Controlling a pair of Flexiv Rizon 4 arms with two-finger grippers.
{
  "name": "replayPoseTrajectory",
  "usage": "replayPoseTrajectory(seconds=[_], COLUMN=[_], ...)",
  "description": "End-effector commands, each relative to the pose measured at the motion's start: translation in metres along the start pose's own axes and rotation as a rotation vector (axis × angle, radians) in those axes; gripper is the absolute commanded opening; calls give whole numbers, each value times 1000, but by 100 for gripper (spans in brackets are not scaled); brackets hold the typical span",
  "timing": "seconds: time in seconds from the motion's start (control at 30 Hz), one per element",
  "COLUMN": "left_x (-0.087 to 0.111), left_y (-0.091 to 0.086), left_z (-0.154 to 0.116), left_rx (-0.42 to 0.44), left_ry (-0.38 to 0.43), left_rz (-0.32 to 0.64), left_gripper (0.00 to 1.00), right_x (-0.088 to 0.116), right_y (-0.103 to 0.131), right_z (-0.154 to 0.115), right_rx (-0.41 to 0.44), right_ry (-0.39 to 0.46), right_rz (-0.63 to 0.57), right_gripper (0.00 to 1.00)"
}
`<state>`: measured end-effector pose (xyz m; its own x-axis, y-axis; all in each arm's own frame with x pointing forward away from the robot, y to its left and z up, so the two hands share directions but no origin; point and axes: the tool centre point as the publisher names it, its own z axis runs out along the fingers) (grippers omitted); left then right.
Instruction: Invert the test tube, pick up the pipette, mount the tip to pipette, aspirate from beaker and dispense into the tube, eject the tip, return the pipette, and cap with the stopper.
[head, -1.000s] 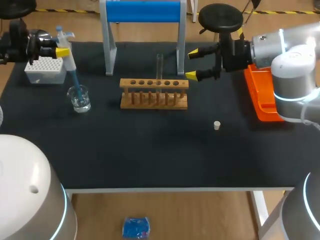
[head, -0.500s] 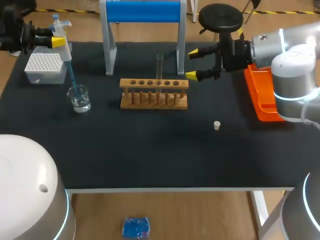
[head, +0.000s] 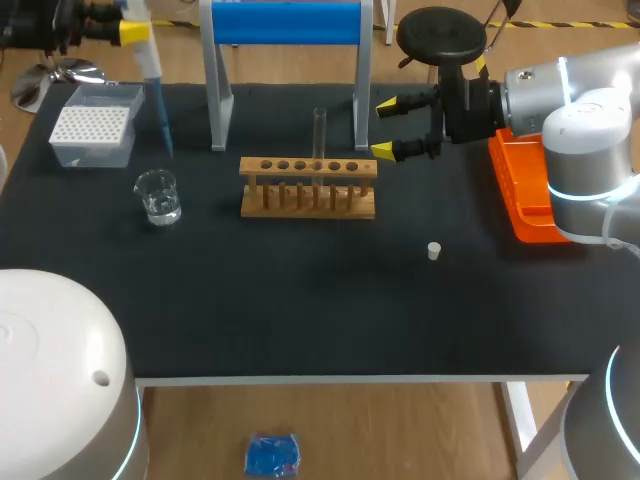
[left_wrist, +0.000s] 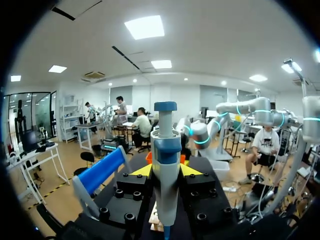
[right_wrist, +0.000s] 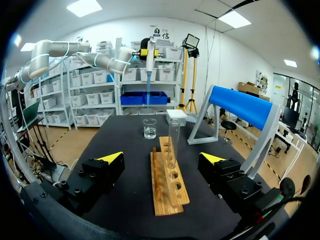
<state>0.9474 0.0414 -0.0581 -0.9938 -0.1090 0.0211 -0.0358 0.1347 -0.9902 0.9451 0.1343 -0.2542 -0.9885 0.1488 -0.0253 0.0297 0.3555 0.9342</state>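
**Pipette held high over the far left corner, tube upright in the rack**

The left gripper (head: 118, 28) hangs above the far left corner of the matte black tabletop (head: 300, 300). Its yellow-tipped fingers (left_wrist: 141, 170) pinch the white plastic pipette (head: 148, 58) from both sides. The pipette's barrel is a smooth cylinder topped by a blue plunger button. A slim translucent blue tip (head: 163, 128) tapers from its lower end to a fine point. The whole tool slants a little and hangs in the air.

Beside the blue tip, in the far left corner, sits the white rectangular tip box (head: 92, 135), its top a grid of small holes. The small clear glass beaker (head: 158, 196), round with a thin rim, stands near the left edge on the near side of the box, apart from the blue tip.

The right gripper (head: 388, 128) comes in from the right edge with its fingers (head: 385, 152) spread wide around nothing. It hangs just beside the right end of the light wooden rack (head: 308, 188), a two-tier frame on thin dowels with a row of round holes. The clear glass test tube (head: 319, 130) stands upright in a hole in the rack's right half. In the right wrist view it is ahead of the gap between the fingers and touches neither.

The small white cylindrical stopper (head: 434, 251) lies right of the tabletop's middle, well apart from the rack. A flat orange plastic tray (head: 525, 190) sits at the right edge. A white-framed stand with a blue cylinder (head: 285, 22) rises at the far edge.
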Motion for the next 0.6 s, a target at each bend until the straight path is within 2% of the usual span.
replayPoseTrajectory(seconds=[0.03, 0.37, 0.6], left_x=[0, 8, 6], left_y=[-26, -74, -89], left_z=[16, 68, 106], left_rx=[-25, -20, -23], left_ry=[12, 109, 170], left_rz=[-8, 46, 50], left_gripper=[0, 0, 0], right_x=[0, 0, 0], right_y=[-1, -1, -1], right_z=[0, 0, 0], right_rx=[-1, -1, -1], right_ry=[0, 0, 0], right_rz=[-1, -1, -1], right_gripper=[100, 100, 100])
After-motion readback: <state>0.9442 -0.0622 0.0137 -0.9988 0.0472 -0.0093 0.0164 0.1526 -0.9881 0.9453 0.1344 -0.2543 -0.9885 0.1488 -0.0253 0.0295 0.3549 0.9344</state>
